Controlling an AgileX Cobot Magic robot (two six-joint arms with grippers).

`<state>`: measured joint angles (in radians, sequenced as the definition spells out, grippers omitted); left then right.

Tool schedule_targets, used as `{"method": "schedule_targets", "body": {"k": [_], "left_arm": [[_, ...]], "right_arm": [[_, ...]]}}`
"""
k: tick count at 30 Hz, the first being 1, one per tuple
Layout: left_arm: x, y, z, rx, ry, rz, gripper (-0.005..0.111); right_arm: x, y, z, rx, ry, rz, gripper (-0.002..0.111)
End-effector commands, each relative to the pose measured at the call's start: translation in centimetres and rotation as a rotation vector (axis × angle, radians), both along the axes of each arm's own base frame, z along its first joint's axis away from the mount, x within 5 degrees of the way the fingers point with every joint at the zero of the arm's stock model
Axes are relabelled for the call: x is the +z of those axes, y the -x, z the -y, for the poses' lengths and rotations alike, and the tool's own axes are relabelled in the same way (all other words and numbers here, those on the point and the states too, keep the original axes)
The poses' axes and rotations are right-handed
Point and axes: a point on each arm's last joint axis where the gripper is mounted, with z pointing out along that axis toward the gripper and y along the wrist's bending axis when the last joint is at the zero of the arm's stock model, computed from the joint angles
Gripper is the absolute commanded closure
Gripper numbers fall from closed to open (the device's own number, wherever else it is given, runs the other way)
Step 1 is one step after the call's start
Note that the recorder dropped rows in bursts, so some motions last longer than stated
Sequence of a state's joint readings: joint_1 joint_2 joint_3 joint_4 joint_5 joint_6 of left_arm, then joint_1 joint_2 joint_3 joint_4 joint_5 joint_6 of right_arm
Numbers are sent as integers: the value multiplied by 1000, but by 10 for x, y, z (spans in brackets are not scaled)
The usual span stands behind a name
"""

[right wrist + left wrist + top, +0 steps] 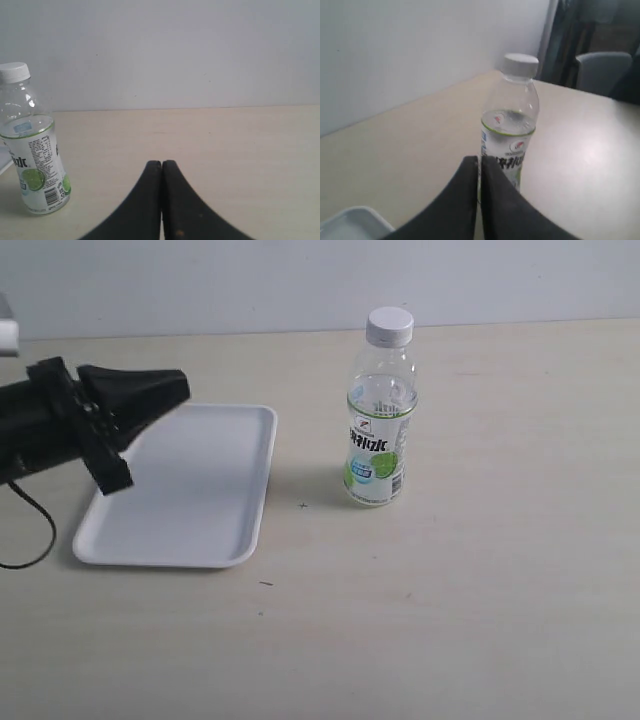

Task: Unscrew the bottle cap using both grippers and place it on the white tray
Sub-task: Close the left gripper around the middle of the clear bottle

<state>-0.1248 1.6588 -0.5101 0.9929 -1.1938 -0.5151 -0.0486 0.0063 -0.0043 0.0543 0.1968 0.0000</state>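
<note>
Two grippers, both empty, fingers pressed together. Early approach step, I'd say: bottle (379,440) stands upright on the table (480,600) just right of the white tray (200,500), bottle cap (389,326) on its neck. Left gripper (185,388) hangs over the tray's left end, aimed at the bottle, well apart. Right gripper (161,165) points past it, no contact. Next: both must open, one to clamp the body, the other the cap.

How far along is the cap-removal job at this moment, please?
Nothing looks done: the bottle cap sits on the upright bottle, and the white tray holds no cap. In hand: nothing; the left pincer hangs shut over the tray, the right pincer shut, apart from the bottle. Left: grip the bottle, unscrew the cap, tray it.
</note>
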Motion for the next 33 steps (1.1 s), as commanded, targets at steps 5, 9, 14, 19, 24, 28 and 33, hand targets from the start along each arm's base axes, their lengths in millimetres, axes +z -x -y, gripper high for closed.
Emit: {"method": "schedule_targets", "body": {"k": [5, 9, 14, 19, 24, 28, 33], "left_arm": [[-34, -15, 41, -79, -63, 85, 50], [-42, -24, 56, -107, -58, 79, 22], [-51, -35, 75, -152, -54, 86, 13], [-63, -43, 92, -190, -53, 85, 13], [-74, -53, 107, -214, -50, 89, 13], [-86, -63, 113, -199, -44, 78, 13], [-101, -66, 126, -220, -45, 66, 13]], "right_arm": [[-1, 0, 0, -6, 9, 6, 108], [-1, 0, 0, -6, 9, 6, 108], [-1, 0, 0, -6, 9, 6, 108], [-1, 0, 0, -6, 9, 6, 108], [-1, 0, 0, -6, 9, 6, 108], [-1, 0, 0, -6, 9, 6, 108], [-1, 0, 0, -6, 9, 6, 108]]}}
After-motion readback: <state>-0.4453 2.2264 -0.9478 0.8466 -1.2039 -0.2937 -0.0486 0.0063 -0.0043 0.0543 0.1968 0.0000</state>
